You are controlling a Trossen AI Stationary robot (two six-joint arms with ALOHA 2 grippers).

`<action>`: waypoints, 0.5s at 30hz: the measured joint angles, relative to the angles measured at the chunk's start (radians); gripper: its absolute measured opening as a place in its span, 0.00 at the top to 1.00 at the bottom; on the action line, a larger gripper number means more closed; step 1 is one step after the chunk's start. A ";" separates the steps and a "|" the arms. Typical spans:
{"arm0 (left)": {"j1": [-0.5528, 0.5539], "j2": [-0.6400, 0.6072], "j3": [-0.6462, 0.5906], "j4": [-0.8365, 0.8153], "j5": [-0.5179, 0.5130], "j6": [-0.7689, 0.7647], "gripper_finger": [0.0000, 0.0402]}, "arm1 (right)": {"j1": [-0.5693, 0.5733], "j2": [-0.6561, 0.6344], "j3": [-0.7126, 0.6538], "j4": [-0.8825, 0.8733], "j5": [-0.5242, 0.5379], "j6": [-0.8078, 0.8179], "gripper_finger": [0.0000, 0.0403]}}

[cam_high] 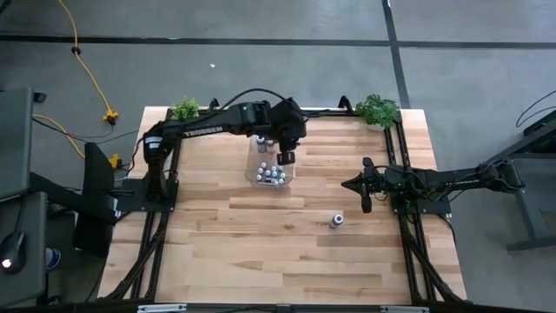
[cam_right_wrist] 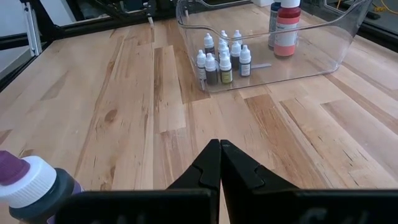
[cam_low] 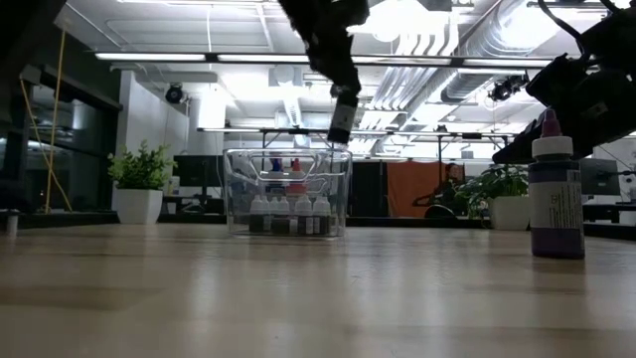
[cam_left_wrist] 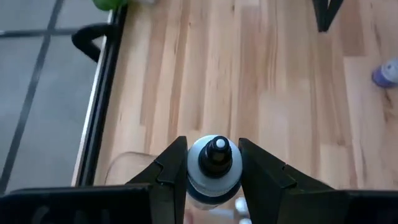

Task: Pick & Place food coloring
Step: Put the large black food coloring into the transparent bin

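My left gripper hangs over the right end of the clear plastic bin and is shut on a small food coloring bottle with a pale body and a dark tip. In the low view the gripper stands just above the bin's rim. Several tiny white-capped bottles and a larger red one stand upright on the bin's floor. A purple bottle with a white cap stands upright on the table; it also shows in the low view. My right gripper is shut and empty, near that bottle. My left gripper pinches the small bottle between its two fingers, one on each side of the bottle's body below the cap. The fingers come from above, pointing down. The bottle stands upright in the hold, lifted clear, above the bin.
Two potted plants stand at the table's far corners. A black frame runs along the table's sides. Bare wood lies toward the near edge.
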 joint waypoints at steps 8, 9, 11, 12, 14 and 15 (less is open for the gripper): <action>0.066 -0.105 -0.258 0.235 0.099 0.023 0.74 | 0.000 0.000 0.000 0.000 0.000 0.000 1.00; 0.076 -0.109 -0.280 0.258 0.111 0.022 0.74 | 0.000 0.000 0.000 0.000 0.000 0.000 1.00; 0.095 -0.112 -0.312 0.289 0.146 0.015 0.74 | 0.000 0.000 0.000 0.000 0.000 0.000 1.00; 0.106 -0.114 -0.323 0.294 0.172 0.011 0.74 | 0.000 0.000 0.000 0.000 0.000 0.000 1.00; 0.125 -0.115 -0.339 0.311 0.223 0.006 0.74 | 0.000 0.000 0.000 0.000 0.000 0.000 1.00; 0.133 -0.115 -0.347 0.315 0.239 0.004 0.74 | 0.000 0.000 0.000 0.000 0.000 0.000 1.00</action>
